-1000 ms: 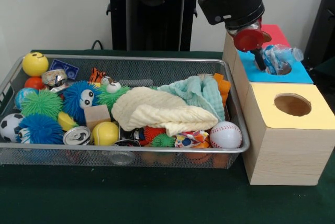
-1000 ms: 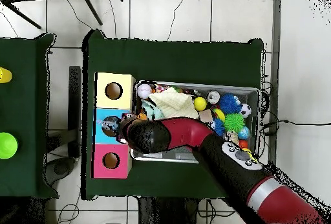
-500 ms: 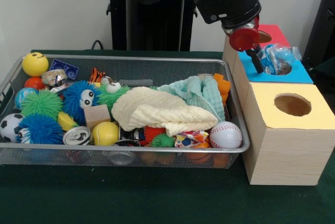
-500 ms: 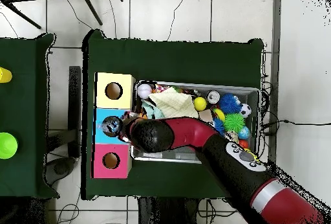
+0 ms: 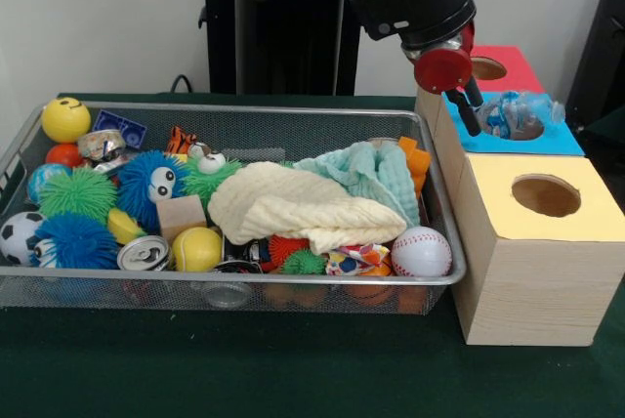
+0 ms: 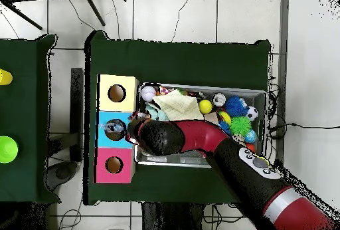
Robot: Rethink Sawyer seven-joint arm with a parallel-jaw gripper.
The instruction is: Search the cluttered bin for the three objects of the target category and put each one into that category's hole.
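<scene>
The gripper (image 5: 467,105) has drawn back from the blue box, leaving the crushed plastic bottle (image 5: 518,111) lodged in the hole (image 5: 520,128); fingers look spread and empty. The bottle seems light, springy and slick: pinch its crumpled middle

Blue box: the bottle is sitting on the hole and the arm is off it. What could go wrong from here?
1. The crumpled bottle lies across the hole, part above the blue face, not dropped in; it may stay jammed or roll off.
2. The gripper hangs close beside it; a sideways move could knock it.
3. The cloths cover much of the bin, perhaps hiding targets.
</scene>
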